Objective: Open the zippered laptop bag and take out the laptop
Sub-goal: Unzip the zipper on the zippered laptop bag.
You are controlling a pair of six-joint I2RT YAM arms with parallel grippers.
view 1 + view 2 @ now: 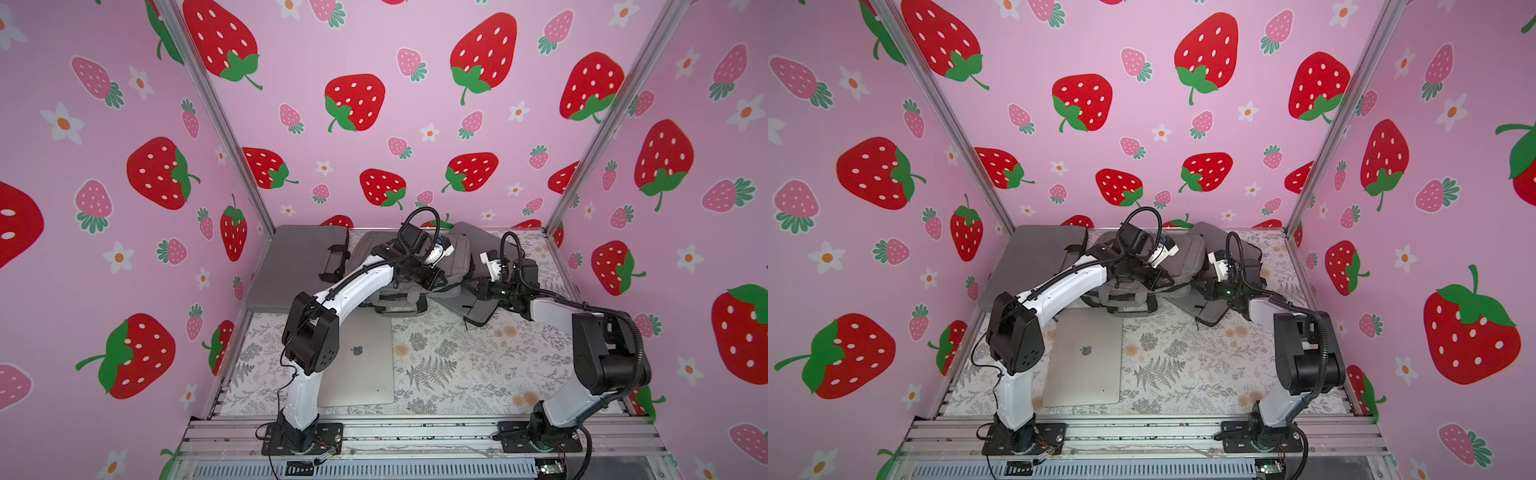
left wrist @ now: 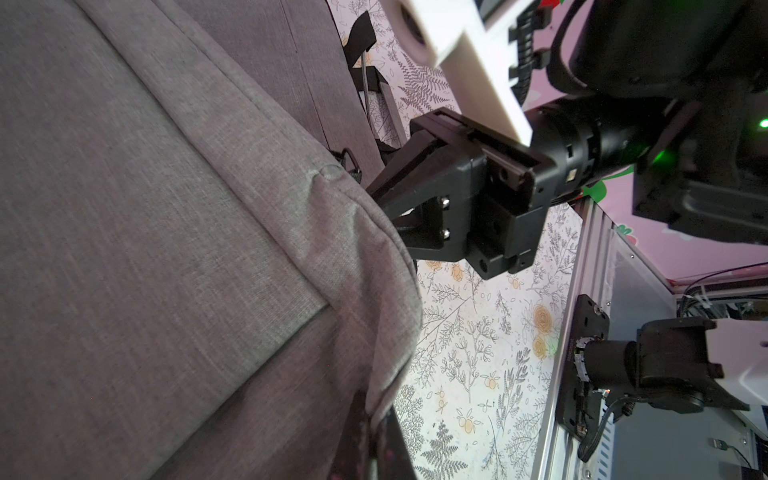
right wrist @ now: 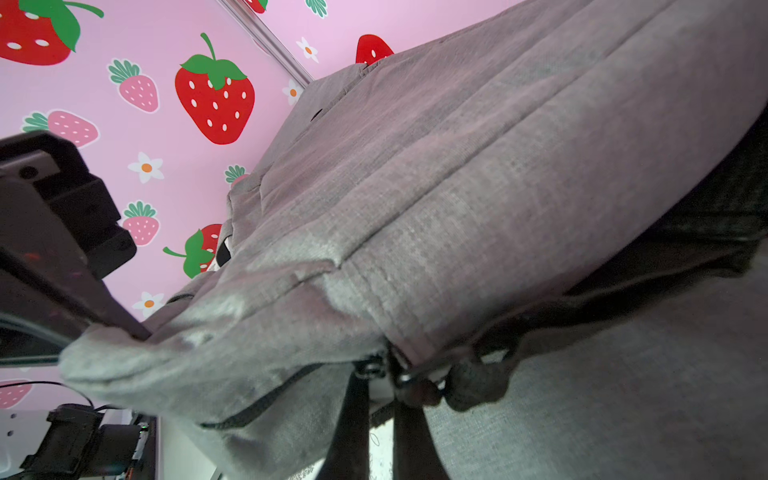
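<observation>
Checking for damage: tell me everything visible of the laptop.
The laptop is a silver, metal-looking slab, lid shut, dark apple logo up, with one small dark speck near a front corner. It lies flat on the floral table, front left. The left arm hides its left side; its far edge reaches the middle bag's straps, contact unclear.

place: lab booth | cues: strawberry-print walls (image 1: pixel 374 62), aluminium frame (image 1: pixel 415 432)

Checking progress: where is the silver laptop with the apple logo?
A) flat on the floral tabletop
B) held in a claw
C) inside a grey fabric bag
A: in a top view the silver laptop lies closed on the floral tabletop, outside the grey fabric bag.
</observation>
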